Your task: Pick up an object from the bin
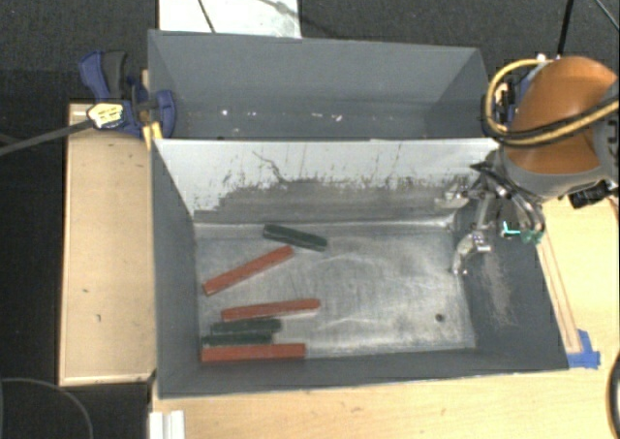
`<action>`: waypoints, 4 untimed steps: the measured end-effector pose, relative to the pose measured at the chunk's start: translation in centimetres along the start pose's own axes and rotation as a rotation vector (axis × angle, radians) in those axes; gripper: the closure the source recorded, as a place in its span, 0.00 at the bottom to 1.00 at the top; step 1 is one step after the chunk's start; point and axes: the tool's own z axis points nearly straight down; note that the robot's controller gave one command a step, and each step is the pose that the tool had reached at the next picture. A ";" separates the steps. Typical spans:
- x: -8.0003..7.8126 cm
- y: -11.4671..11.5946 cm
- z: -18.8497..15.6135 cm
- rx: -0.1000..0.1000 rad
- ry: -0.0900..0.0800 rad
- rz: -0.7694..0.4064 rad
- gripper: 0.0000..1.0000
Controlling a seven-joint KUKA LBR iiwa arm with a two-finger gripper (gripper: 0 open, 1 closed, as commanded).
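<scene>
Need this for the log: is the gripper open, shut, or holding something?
Gripper: cannot be told; it hangs by the bin's right wall, away from the red and green bars on the left.

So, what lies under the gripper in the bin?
Only bare grey bin floor by the right wall shows under the gripper. The red and dark green sticks lie far left. Whatever is behind the arm is covered.

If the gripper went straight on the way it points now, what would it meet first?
Most likely the bare bin floor at its right side: nothing lies under the gripper. The nearest thing, a dark green stick, lies far off toward the view's left. Depth is unclear from this view.
</scene>
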 end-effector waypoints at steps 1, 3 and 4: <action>-0.2 0.0 -0.4 0.001 -0.008 -0.003 0.00; 1.9 11.0 2.9 0.000 0.004 0.126 0.00; 3.8 12.8 3.3 -0.001 -0.015 0.068 0.00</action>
